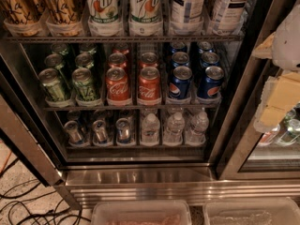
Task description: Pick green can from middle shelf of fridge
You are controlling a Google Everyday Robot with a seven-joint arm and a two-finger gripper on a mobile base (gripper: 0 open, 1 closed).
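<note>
While the gripper hangs right of the fridge, its jaws open, the approach is pending: reach left to the green can at the middle shelf's front-left corner.

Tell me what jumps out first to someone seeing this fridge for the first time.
The middle shelf grabs the eye: lanes of cans banded by colour, green cans at left, red Coca-Cola cans in the centre, blue Pepsi cans at right. The pale tool hangs at the right edge, beside the fridge opening, away from the cans.
</note>
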